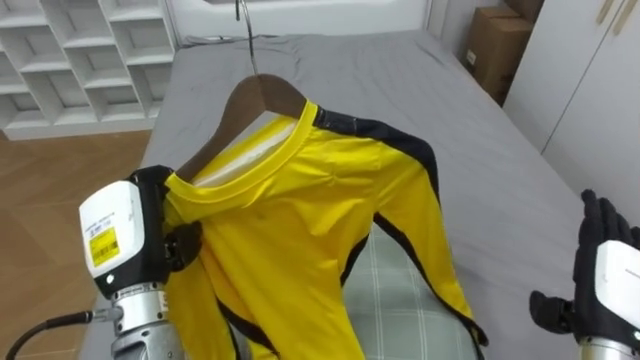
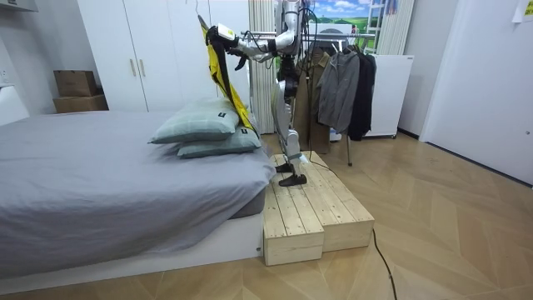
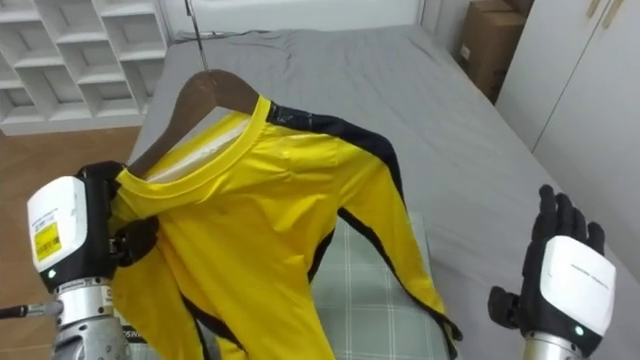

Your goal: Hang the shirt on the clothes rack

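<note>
Light, slippery shirt (image 1: 300, 220) may slide, so grip through it at the hanger (image 1: 262, 95) end, where left hand (image 1: 145, 235) pinches; right hand (image 1: 605, 270) spread.

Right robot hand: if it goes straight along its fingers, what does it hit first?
Probably the grey bed cover ahead; nothing nearer shows. The right robot hand is open, and the yellow shirt hangs off to its left, outside that line. Depth is unclear.

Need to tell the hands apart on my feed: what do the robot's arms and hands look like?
Both hands are black with a white back cover. The left hand carries a yellow label on that cover, above a silver metal wrist with a dark cable running off it. The right hand has black fingers and no such label.
</note>
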Available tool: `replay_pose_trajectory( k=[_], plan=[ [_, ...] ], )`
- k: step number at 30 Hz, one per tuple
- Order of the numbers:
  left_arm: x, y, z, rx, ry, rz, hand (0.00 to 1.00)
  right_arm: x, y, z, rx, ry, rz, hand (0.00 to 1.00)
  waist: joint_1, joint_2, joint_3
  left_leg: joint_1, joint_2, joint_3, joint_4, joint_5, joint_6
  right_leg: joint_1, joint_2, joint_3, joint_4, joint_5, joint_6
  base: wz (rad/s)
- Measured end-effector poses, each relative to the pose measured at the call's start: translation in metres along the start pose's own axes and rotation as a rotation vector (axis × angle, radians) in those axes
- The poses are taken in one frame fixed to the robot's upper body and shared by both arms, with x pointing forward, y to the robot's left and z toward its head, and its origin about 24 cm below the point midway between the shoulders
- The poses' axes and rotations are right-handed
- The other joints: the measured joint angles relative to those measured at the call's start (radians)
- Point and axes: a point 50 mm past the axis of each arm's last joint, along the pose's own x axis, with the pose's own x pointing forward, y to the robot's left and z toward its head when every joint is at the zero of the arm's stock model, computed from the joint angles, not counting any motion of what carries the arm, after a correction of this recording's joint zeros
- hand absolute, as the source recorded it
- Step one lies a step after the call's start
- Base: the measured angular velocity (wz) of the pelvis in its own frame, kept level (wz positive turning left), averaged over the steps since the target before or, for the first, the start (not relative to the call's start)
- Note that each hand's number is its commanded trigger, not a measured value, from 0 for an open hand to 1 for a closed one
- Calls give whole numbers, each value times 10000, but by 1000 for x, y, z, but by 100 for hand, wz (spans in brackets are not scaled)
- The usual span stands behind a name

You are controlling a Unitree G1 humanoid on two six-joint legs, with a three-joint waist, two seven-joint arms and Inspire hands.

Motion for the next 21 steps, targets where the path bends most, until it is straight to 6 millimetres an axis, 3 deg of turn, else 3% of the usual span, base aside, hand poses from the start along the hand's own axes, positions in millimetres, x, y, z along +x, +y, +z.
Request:
replay_pose_trajectory(
  k=[8,18,21],
  plan=[
    [0,0,4,343,-463,-190,100,10,-7,22,248,-998,-440,0,28,-31,1,4,0,-5,-3,0,0,-1,-4,-23,20,1,1,0],
    [0,-2,16,211,-1075,-627,100,13,-7,30,287,-1464,-124,0,27,-136,22,-149,16,13,-11,0,0,-239,-1,-22,163,2,0,0],
    [-4,-7,26,93,-1581,-996,100,14,-9,47,501,-2146,-67,0,30,-153,25,-78,66,20,-34,0,0,-198,-1,18,177,2,0,-3]
  ],
)
